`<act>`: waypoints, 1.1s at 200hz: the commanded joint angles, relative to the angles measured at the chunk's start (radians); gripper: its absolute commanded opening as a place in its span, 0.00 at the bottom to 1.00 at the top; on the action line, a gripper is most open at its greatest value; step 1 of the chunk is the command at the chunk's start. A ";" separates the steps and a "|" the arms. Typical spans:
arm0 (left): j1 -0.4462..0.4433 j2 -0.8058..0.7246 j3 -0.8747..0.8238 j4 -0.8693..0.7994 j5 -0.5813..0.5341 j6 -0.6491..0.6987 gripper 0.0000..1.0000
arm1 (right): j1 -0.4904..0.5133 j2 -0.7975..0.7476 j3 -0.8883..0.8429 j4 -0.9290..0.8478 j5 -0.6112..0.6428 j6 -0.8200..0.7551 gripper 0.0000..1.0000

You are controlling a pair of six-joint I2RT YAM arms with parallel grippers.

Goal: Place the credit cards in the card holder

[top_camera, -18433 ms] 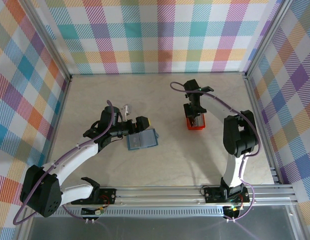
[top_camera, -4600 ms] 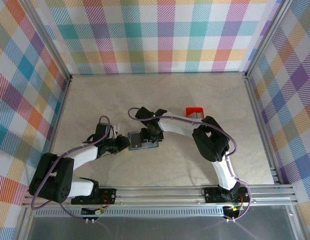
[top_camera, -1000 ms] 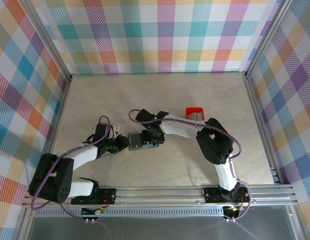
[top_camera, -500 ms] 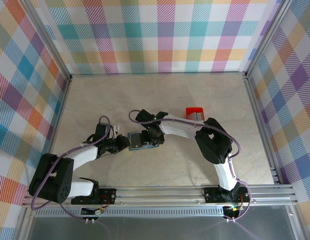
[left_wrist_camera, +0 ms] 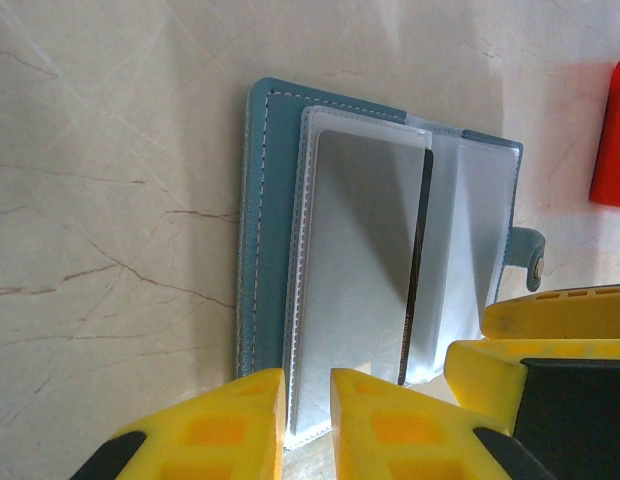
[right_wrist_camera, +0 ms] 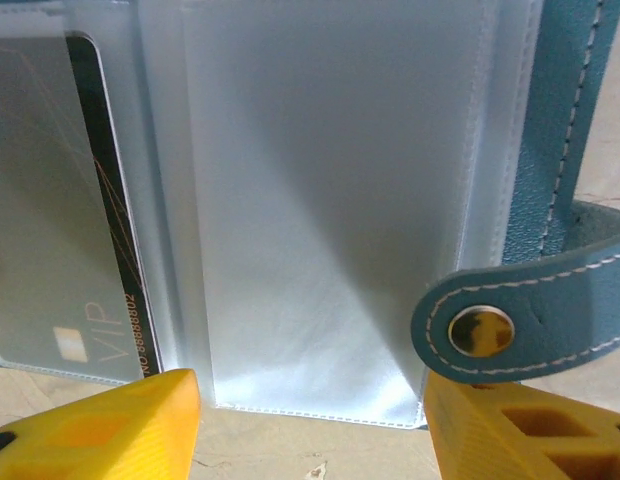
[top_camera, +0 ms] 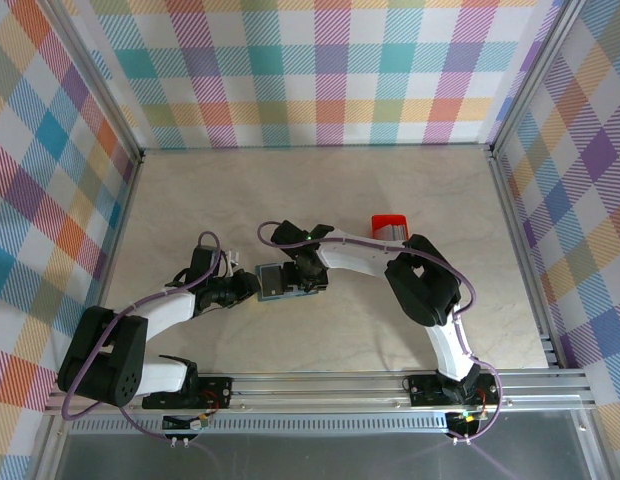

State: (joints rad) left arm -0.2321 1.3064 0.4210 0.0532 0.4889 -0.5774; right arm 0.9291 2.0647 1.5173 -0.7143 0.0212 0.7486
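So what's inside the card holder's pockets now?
One credit card sits in a clear pocket of the open card holder, VIP print showing through. The pocket beside the clasp tab looks empty. Whether more cards lie beneath that one is hidden.

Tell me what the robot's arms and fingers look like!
The left arm and right arm are white tubes with chunky black joints and thin purple cables. The left gripper and right gripper have bright yellow blocky fingers.

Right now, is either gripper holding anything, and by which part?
The left gripper has its fingers slightly apart at the edge of the card holder, pinching nothing; the right gripper hangs open over it, holding nothing.
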 commanded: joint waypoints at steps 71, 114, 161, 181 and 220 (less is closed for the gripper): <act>0.006 0.019 -0.019 0.011 0.022 0.022 0.19 | -0.018 0.036 0.004 0.066 -0.079 0.035 0.61; 0.007 0.014 -0.019 0.007 0.020 0.023 0.19 | -0.019 0.040 0.011 0.081 -0.094 0.033 0.60; 0.007 0.011 -0.020 0.005 0.019 0.024 0.19 | -0.019 0.043 0.020 0.106 -0.118 0.026 0.57; 0.007 0.011 -0.025 0.007 0.018 0.022 0.19 | -0.019 0.043 0.024 0.113 -0.122 0.025 0.57; 0.006 0.000 -0.028 -0.002 0.013 0.022 0.19 | -0.019 0.048 0.032 0.136 -0.142 0.012 0.54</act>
State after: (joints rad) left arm -0.2321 1.3193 0.4133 0.0555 0.4889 -0.5751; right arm 0.9104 2.0846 1.5261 -0.6064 -0.0914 0.7719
